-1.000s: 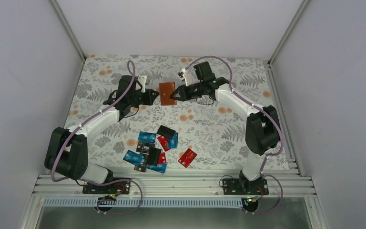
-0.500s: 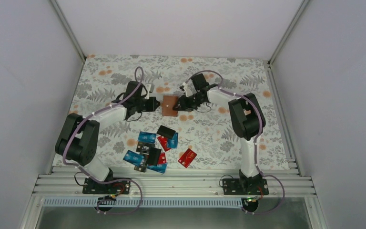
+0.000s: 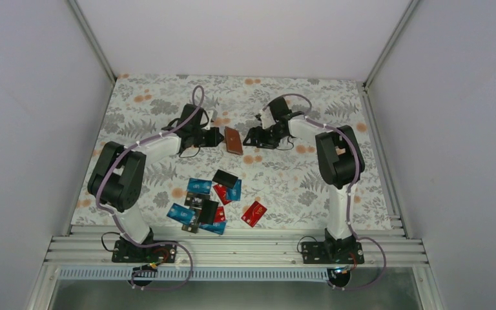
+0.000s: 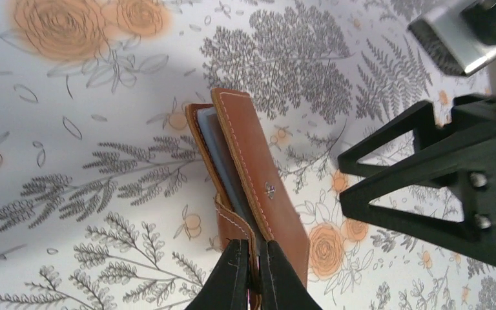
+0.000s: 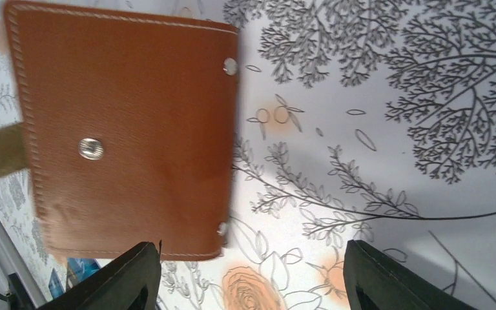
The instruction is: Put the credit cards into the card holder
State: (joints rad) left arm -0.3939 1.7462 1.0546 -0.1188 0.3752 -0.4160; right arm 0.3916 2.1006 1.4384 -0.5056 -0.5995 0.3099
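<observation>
The card holder (image 3: 233, 140), a reddish-brown wallet with metal snaps, hangs tilted just above the flowered table at mid-back. My left gripper (image 3: 221, 138) is shut on its lower edge; the left wrist view shows that gripper (image 4: 253, 248) pinching one leather flap of the card holder (image 4: 252, 161), which gapes slightly to show a grey sleeve. My right gripper (image 3: 248, 139) stands open just right of it, touching nothing. In the right wrist view, the card holder (image 5: 129, 129) fills the upper left ahead of the open right gripper (image 5: 250, 252). The credit cards (image 3: 206, 200), blue, red and black, lie loose near the front.
One red card (image 3: 254, 213) lies apart to the right of the pile. A metal rail (image 3: 232, 248) runs along the table's near edge. White walls close in the left, back and right sides.
My right gripper has opened and let go of the card holder. Both arms have drawn back and lower, and the holder now hangs tilted from the left gripper alone.
</observation>
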